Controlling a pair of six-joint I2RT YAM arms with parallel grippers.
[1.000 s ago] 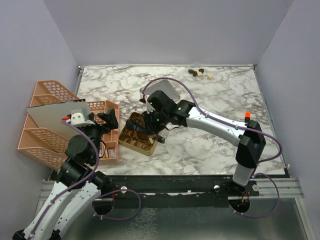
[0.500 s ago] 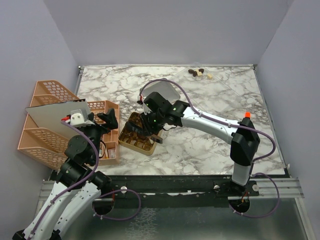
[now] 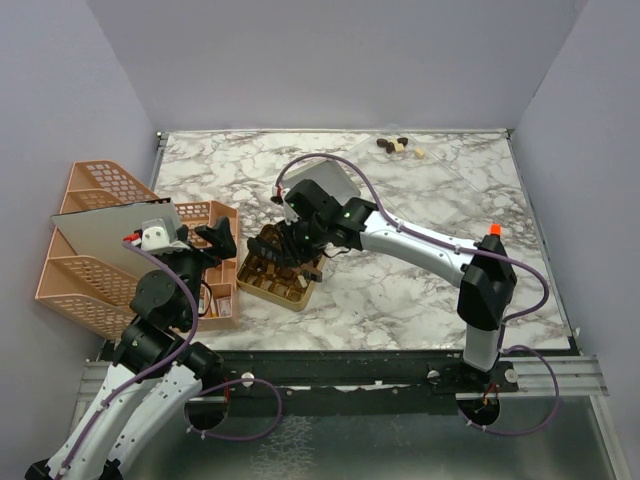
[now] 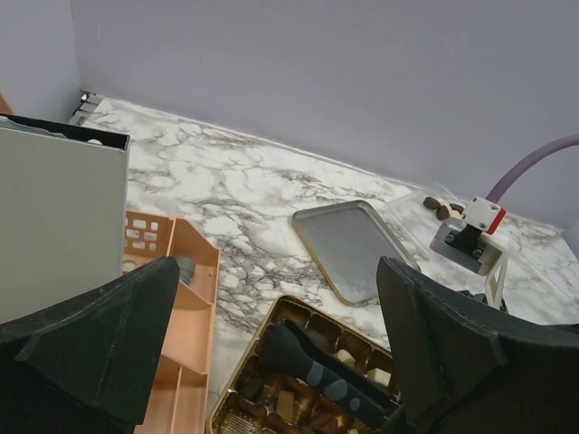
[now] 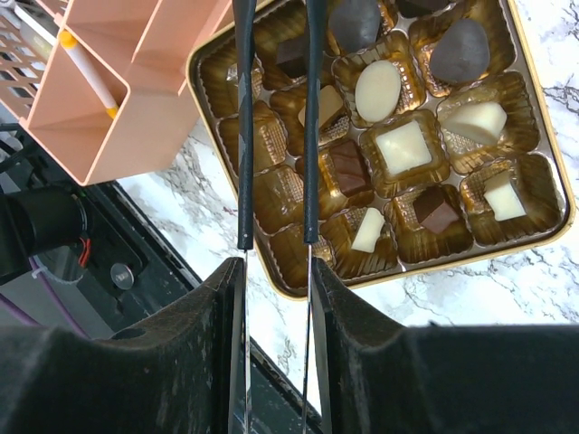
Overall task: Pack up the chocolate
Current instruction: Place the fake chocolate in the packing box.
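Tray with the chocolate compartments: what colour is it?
The tray is glossy golden-brown. It shows best in the right wrist view.

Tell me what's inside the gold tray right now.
In the right wrist view, chocolate fills most compartments of the tray: dark, brown and cream pieces. Several near the orange organizer look empty. The right gripper has its fingers across those, hiding strips.

Illumination is even, diffuse and overhead; all views are bright. The desk [image 3: 400,290] carries only soft, short shadows close under the right arm [image 3: 420,240]. The tray [image 5: 271,194] foil shows mild glints, with sharp detail. The left gripper [image 4: 279,271] reads near-black and soft-edged in the foreground. The steel frontage [image 3: 400,430] is mottled with reflections.
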